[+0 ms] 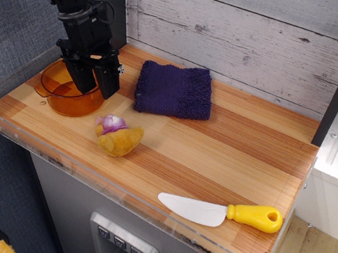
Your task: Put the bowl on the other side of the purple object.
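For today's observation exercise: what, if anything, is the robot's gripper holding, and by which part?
The gripper stands over the orange bowl, its fingers straddling the right rim. They are spread open and do not clamp the rim, so it holds nothing.
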Robot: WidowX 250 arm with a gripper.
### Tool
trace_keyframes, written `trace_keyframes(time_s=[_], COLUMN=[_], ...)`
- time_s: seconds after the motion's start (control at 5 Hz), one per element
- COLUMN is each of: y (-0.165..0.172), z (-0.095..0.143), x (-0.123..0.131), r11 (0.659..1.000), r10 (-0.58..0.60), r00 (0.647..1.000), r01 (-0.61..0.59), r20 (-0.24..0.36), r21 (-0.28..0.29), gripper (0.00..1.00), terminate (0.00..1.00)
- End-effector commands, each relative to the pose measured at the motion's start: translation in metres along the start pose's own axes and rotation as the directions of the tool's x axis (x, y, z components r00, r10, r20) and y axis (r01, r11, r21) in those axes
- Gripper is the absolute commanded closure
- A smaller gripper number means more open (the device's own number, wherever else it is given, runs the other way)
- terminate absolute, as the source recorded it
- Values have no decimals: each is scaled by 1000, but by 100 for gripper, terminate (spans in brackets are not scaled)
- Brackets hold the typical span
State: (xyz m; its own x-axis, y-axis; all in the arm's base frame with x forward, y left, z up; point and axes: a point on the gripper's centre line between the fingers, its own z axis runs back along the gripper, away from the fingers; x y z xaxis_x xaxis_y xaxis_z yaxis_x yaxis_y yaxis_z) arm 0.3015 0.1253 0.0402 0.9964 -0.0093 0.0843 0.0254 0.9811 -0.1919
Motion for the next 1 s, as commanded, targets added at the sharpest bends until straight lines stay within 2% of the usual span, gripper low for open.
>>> trace_keyframes(time_s=[0.0, 0.4, 0.6, 0.8], y=[-26, -44, -54, -61], z=[46, 72, 85, 86], x=[13, 13, 14, 17], r11=[996, 989, 983, 979], r10=[-73, -142, -177, -202], r00=[992, 981, 975, 971], r01=[68, 135, 168, 194], r20=[102, 135, 135, 127], r21=[54, 56, 76, 68], gripper=[0, 0, 0, 0], terminate=[0, 0, 0, 0])
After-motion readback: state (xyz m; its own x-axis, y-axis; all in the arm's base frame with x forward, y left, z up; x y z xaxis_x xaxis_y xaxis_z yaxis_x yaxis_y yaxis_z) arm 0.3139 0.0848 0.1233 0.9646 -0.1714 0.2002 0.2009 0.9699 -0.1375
